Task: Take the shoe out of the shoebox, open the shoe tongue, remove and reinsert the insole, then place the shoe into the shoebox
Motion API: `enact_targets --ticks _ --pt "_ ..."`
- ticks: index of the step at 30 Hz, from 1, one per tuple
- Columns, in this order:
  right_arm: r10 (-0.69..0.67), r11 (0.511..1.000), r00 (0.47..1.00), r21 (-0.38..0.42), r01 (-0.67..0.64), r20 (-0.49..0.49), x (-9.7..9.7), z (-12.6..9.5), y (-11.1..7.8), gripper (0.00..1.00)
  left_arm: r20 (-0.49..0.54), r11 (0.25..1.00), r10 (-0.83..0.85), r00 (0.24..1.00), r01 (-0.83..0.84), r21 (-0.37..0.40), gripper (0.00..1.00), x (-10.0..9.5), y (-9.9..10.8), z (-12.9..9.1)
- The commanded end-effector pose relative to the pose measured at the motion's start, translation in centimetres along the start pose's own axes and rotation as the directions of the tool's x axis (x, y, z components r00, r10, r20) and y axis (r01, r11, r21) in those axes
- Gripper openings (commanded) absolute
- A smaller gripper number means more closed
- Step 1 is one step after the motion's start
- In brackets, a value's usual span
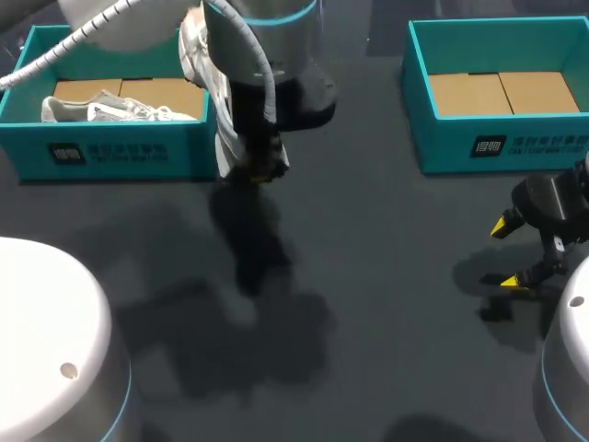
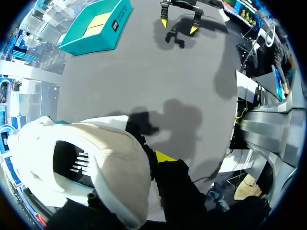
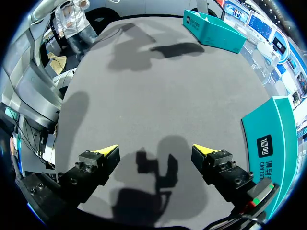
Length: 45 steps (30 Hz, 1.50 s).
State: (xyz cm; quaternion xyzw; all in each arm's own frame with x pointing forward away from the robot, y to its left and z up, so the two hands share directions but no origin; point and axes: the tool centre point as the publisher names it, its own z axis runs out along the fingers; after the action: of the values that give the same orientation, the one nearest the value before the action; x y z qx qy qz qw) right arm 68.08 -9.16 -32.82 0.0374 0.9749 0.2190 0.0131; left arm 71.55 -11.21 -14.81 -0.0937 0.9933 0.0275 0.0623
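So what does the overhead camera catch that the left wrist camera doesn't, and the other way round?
Only the head view shows the second shoe, lying in the left box. Only the left wrist view looks down into the opening of the held shoe, right up close. Both show the held shoe, the dark table, the right box with nothing in it, and the open right pincer.

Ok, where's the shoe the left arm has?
Head view, left side: the shoe hangs in the left gripper, just past the left box's right wall, above the table.
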Motion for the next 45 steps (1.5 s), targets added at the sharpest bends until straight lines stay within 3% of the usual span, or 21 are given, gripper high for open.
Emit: enact_targets --ticks 1,6,15,24,29,44,45 --pt "0.0 1.0 1.0 0.002 0.0 0.003 0.2 0.0 0.0 1.0 -0.044 0.999 0.036 0.998 -0.034 0.042 0.0 -5.6 3.4 0.6" --pt "0.0 1.0 1.0 0.002 0.0 0.003 0.2 0.0 0.0 1.0 -0.063 0.997 0.051 0.997 -0.048 0.058 0.0 -10.5 6.0 1.1" --pt "0.0 1.0 1.0 0.002 0.0 0.003 0.2 0.0 0.0 1.0 -0.055 0.994 0.089 0.995 -0.085 0.067 0.0 -16.7 12.4 3.0" --pt "0.0 1.0 1.0 0.002 0.0 0.003 0.2 0.0 0.0 1.0 -0.129 0.992 0.088 0.988 -0.076 0.101 0.0 -24.2 18.7 5.2" --pt "0.0 1.0 1.0 0.002 0.0 0.003 0.2 0.0 0.0 1.0 -0.127 0.99 0.08 0.989 -0.064 0.122 0.0 -29.5 22.1 5.2" --pt "0.0 1.0 1.0 0.002 0.0 0.003 0.2 0.0 0.0 1.0 -0.127 0.99 0.08 0.989 -0.064 0.122 0.0 -29.5 22.1 5.2" --pt "0.0 1.0 1.0 0.002 0.0 0.003 0.2 0.0 0.0 1.0 -0.13 0.989 0.095 0.987 -0.079 0.126 0.0 -30.3 22.4 5.5"
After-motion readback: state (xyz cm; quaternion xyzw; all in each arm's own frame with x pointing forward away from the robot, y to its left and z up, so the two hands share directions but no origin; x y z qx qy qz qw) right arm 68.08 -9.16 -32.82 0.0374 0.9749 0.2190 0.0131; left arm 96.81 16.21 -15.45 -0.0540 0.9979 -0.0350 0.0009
